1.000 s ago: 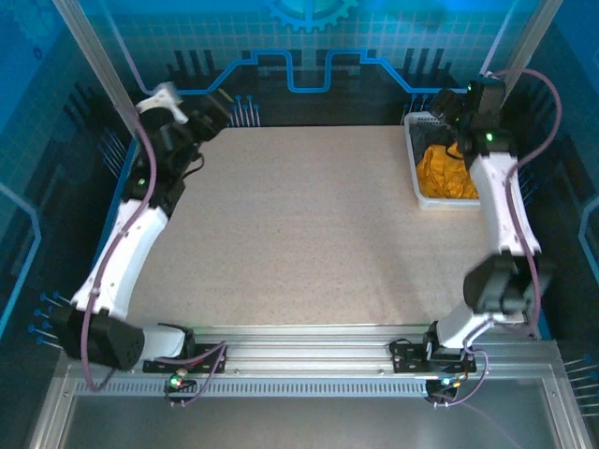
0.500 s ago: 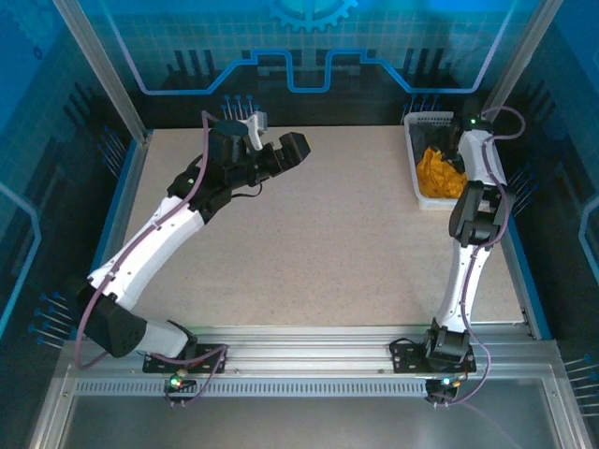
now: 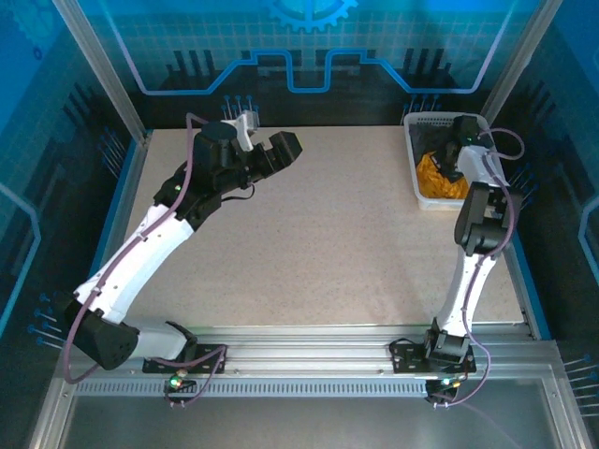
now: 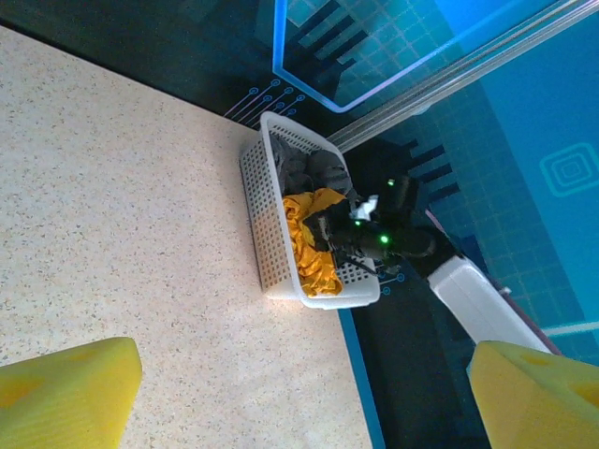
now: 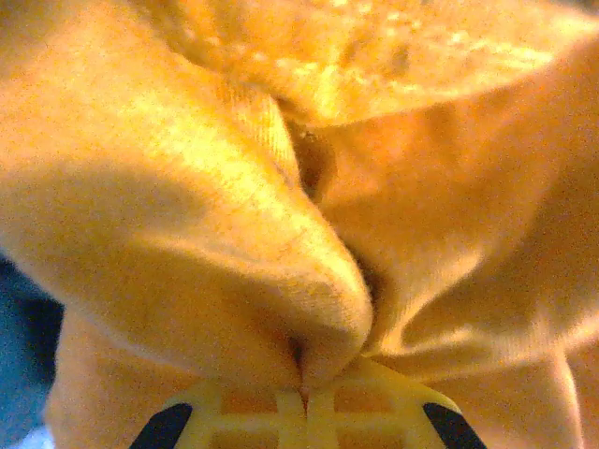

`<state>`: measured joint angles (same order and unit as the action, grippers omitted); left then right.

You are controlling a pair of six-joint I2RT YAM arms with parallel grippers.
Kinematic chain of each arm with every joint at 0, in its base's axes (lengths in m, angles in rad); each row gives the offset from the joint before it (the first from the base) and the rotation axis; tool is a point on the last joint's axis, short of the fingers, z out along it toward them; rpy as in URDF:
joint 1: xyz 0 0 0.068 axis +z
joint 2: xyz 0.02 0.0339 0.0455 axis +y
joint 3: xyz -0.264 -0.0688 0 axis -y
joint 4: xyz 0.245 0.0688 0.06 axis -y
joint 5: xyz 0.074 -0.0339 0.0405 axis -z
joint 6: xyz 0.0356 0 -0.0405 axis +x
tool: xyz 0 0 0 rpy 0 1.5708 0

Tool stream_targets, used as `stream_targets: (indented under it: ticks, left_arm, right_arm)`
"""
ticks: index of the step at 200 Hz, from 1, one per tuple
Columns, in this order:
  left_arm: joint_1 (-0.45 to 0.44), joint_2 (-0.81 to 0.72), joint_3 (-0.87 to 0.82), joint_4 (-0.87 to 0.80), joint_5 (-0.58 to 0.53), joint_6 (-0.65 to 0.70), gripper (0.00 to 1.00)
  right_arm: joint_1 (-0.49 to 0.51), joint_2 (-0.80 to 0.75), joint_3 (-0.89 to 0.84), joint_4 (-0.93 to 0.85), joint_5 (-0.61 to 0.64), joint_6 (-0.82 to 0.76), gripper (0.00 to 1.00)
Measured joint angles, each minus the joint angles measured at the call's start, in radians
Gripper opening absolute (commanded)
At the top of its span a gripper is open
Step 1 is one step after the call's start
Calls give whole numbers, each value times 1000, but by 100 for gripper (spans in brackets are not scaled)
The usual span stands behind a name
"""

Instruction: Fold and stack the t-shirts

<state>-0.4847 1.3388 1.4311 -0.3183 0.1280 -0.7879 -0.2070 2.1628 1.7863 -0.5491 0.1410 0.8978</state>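
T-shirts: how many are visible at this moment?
2, both in the white basket: the orange-yellow shirt, pinched by the right tool, and the dark grey shirt bunched beside it. Others may lie hidden underneath.

Matt, soft, fine-ribbed knit on the orange-yellow cloth t-shirt (image 5: 215,215), creased. Matt, crumpled dark grey cloth t-shirt (image 4: 304,168). Smooth perforated walls on the white plastic mesh basket (image 4: 265,220). Matt, grainy beige speckled tabletop (image 3: 309,243). Ribbed, dull-sheen silver metal rail (image 3: 309,360). Glossy plastic white arm shells (image 3: 140,253).
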Motion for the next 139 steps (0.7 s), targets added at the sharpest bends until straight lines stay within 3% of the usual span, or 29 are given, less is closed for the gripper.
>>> stream_targets:
  ticks: [34,64,95,120,139]
  left_arm:
    - [0,1,-18,1,0,0,92]
    - [0,9,-27,1,0,0,91]
    - [0,12,-27,-16,-19,1,91]
    - [0,12,-27,-52,-63,8,92]
    - [3,12,-26,-115,-121,24,92]
  right_arm:
    - [44,-303,-278,146,23,39,0]
    - [116,-496,-348,227,35,40,0]
    - [163,-612,-309,260,34,10,0]
    - [208,-639,-174,253,42,-39,0]
    - [297,-659,-63,249,69,-89,0]
